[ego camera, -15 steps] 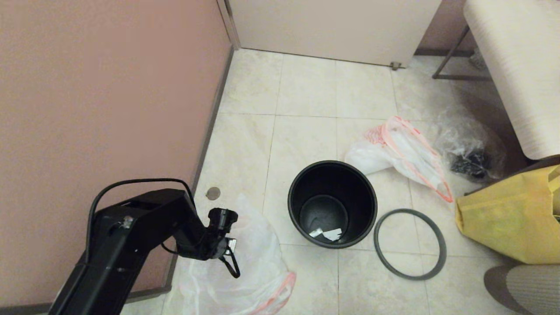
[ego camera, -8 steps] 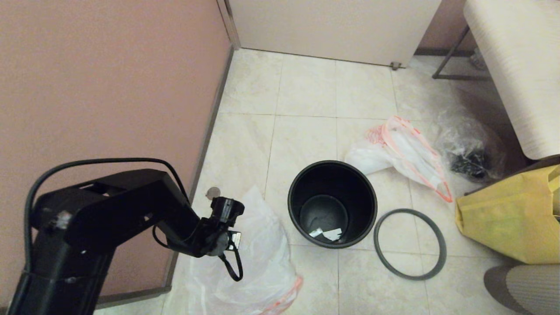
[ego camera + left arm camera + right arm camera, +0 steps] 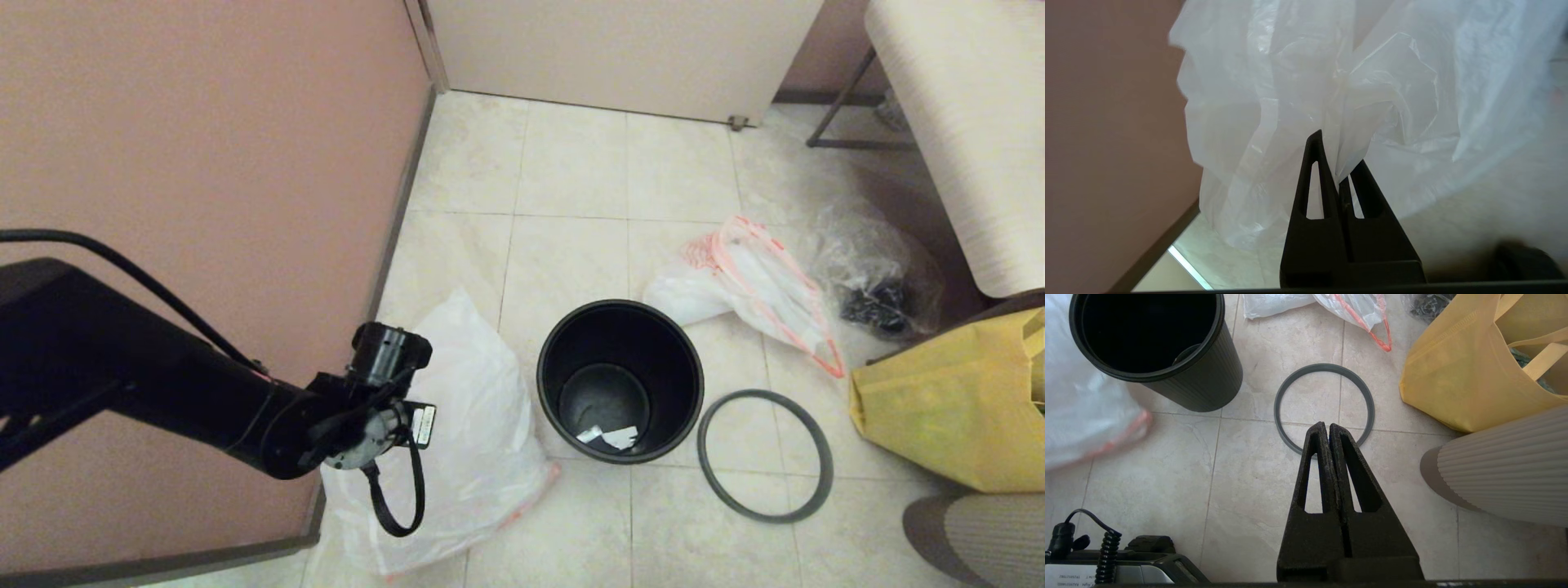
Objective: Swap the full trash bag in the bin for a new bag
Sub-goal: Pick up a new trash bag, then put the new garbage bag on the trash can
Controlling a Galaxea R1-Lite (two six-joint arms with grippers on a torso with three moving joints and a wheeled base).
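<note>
The bin (image 3: 620,380) stands upright on the tiled floor with its grey hoop (image 3: 763,395) lying flat beside it on the right. A few white paper scraps (image 3: 612,437) lie on its bottom. The empty trash bag (image 3: 482,425), translucent white with an orange band, hangs left of the bin by the wall. My left gripper (image 3: 1338,161) is shut on a gathered fold of its plastic (image 3: 1290,81). The other bag (image 3: 759,286), white with an orange drawstring, lies crumpled behind the bin. My right gripper (image 3: 1328,426) is shut and empty above the floor by the hoop (image 3: 1325,367).
A pink wall (image 3: 204,163) runs close along the left, right behind my left arm. A yellow bag (image 3: 947,408) and a clear crinkled bag with black contents (image 3: 878,278) sit at the right. A pale ribbed seat (image 3: 971,122) overhangs the far right.
My left arm has risen and drawn back toward the wall, pulling the empty trash bag upward so it hangs higher. Bin, hoop and the other bag have not moved.
</note>
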